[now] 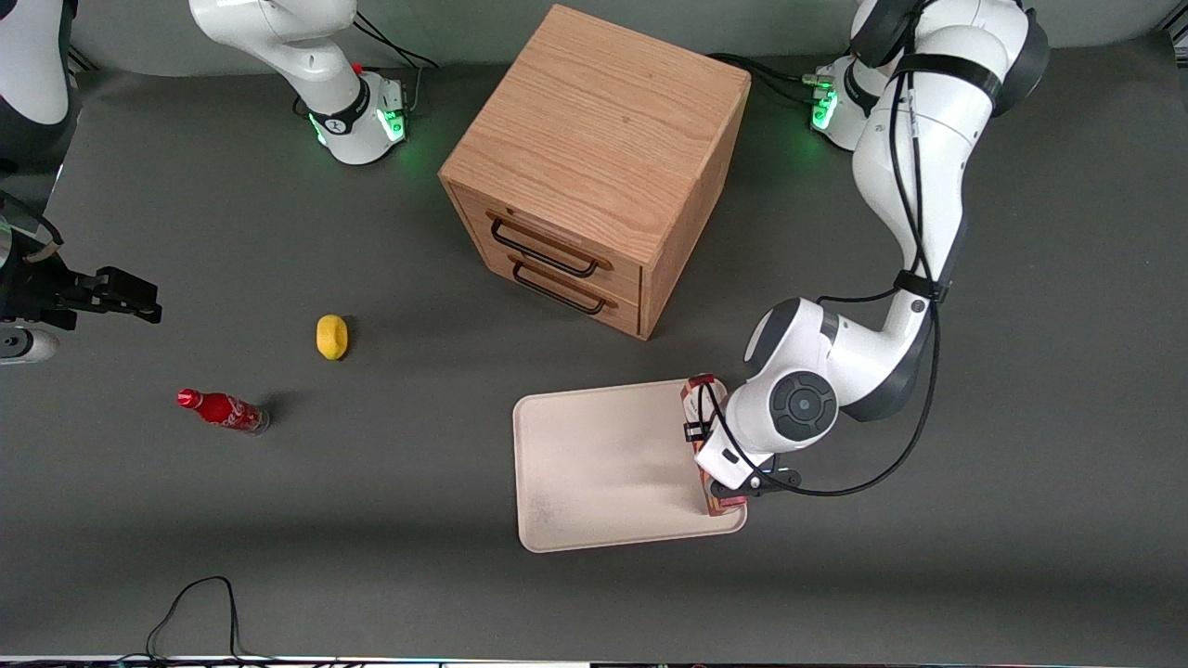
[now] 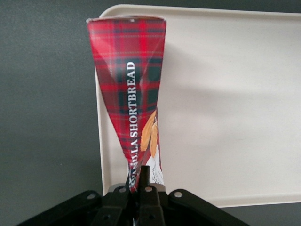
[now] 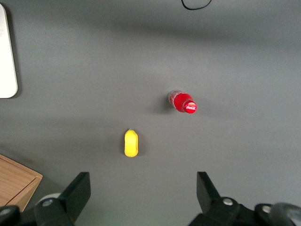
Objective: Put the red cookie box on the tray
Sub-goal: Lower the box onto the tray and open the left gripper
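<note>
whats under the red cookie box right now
The flat dark-red plaid cardboard cookie box, pinched on edge in the left gripper, is over the edge strip of the pale pinkish-white rectangular tray. Whether its lower edge touches the tray is hidden.

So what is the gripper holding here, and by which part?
The gripper is shut on the red cookie box, pinching it around its middle, over the edge of the tray.

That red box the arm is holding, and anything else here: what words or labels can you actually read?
"...LLA SHORTBREAD": white capitals along the narrow side of the red cookie box, which the gripper pinches over the tray; the first letters are hidden by the fingers.
Small print on the box's white panel: too small to read.
White script on the red soda bottle, toward the parked arm's end of the table: too blurred to read.
Drawer cabinet and yellow object: no text.
</note>
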`<action>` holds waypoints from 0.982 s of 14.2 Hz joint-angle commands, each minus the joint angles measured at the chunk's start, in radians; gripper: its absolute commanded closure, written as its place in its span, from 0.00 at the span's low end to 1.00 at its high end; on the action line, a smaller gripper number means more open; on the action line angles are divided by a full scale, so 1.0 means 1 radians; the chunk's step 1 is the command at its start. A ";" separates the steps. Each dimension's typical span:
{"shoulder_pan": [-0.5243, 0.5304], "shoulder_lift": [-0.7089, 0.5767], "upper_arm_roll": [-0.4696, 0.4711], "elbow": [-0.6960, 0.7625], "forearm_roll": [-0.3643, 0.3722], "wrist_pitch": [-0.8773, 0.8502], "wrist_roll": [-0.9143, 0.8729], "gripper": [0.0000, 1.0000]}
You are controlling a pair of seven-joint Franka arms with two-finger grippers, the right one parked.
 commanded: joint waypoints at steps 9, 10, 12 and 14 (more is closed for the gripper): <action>-0.008 -0.013 0.008 -0.009 0.005 0.021 -0.003 0.00; -0.008 -0.013 0.008 -0.009 0.004 0.021 -0.003 0.00; -0.008 -0.013 0.008 -0.009 0.004 0.021 -0.001 0.00; -0.007 -0.015 0.008 -0.009 0.004 0.020 -0.001 0.00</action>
